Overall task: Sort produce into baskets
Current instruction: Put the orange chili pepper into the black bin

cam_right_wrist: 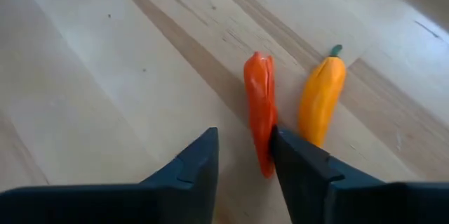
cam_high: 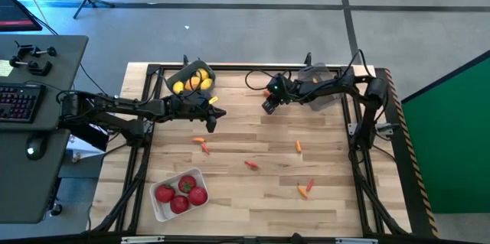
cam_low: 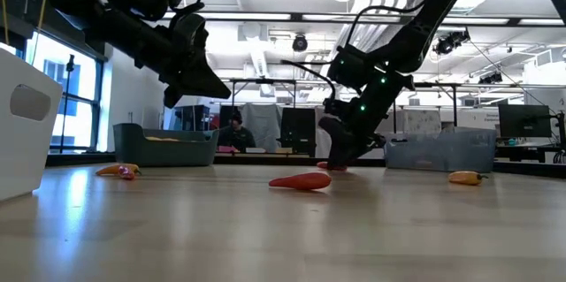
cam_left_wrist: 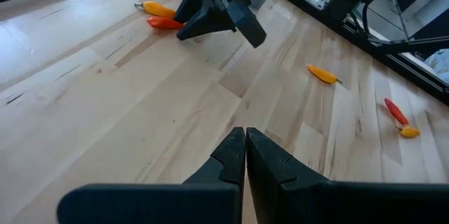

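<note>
Right wrist view: right gripper, jaws part-open & empty, sat with tips around near end of red pepper, its long axis running fwd, alongside one finger.

Pale, smooth wood-plank table; glossy plastic-looking red pepper and orange pepper.

Both arms are matte black with jointed links, looped black cables and wedge-shaped black fingers, and small green lights glow on the right arm.
</note>
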Motion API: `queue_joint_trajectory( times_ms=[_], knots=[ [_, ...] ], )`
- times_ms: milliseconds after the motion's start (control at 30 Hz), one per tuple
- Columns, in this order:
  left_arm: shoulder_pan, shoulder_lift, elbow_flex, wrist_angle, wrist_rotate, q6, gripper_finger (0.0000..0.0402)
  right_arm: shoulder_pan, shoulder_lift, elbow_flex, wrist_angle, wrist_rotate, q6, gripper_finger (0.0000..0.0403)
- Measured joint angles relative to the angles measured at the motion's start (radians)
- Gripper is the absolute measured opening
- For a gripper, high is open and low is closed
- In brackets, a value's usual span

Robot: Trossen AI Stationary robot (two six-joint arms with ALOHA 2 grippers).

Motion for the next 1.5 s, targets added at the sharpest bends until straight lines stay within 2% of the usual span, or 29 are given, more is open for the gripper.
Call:
queue_joint_trajectory(
  times_ms=[267, 500, 600, 833, 933, 1033, 1133, 1300, 1500],
  knots=[
    [0.000, 0.000, 0.000, 0.000, 0.000, 0.000, 0.0000, -0.009, -0.006, 0.002, -0.003, -0.037, 0.060, 0.0009],
    [0.000, 0.000, 0.000, 0.003, -0.003, 0.019, 0.0000, 0.008, -0.115, 0.016, -0.021, -0.171, 0.152, 0.0004],
    [0.000, 0.000, 0.000, 0.004, -0.004, 0.027, 0.0000, 0.012, -0.182, 0.016, -0.091, -0.172, 0.196, 0.0004],
    [0.000, 0.000, 0.000, 0.006, -0.004, 0.028, 0.0000, -0.025, -0.405, 0.016, -0.438, -0.007, 0.251, 0.0001],
    [0.000, 0.000, 0.000, 0.007, -0.004, 0.029, 0.0000, -0.080, -0.487, 0.017, -0.587, 0.062, 0.253, 0.0001],
    [0.000, 0.000, 0.000, 0.009, -0.004, 0.029, 0.0000, -0.159, -0.513, 0.016, -0.694, 0.103, 0.224, 0.0001],
    [0.000, 0.000, 0.000, 0.010, -0.004, 0.029, 0.0000, -0.240, -0.510, -0.014, -0.689, 0.072, 0.156, 0.0000],
    [0.000, 0.000, 0.000, 0.009, -0.004, 0.017, 0.0000, -0.344, -0.484, -0.102, -0.585, 0.007, 0.146, 0.0000],
    [0.000, 0.000, 0.000, 0.009, -0.004, 0.009, 0.0000, -0.403, -0.452, -0.176, -0.423, -0.001, 0.134, 0.0000]
  ],
)
